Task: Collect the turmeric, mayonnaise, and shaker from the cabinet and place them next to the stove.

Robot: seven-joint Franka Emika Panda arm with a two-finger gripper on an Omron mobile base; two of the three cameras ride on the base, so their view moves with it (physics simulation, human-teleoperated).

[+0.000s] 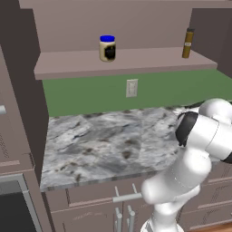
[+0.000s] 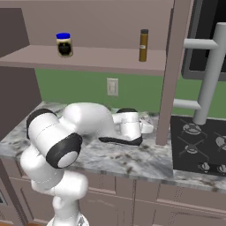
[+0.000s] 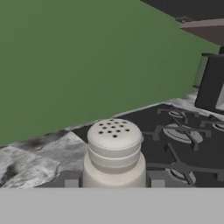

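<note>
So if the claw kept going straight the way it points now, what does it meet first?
Holding the shaker, the claw points over the stove; beyond that, probably the green wall, though depth is unclear.

White rounded arm [image 2: 84, 121], blk joints

Looking forward and down from behind the arm, left and right, onto the same counter [image 1: 104, 145], cabinet [image 2: 88, 59] shelf and green wall [image 1: 136, 97], and from the hand, very near, low across the shaker [image 3: 114, 151] toward the stove [image 3: 183, 135].
</note>
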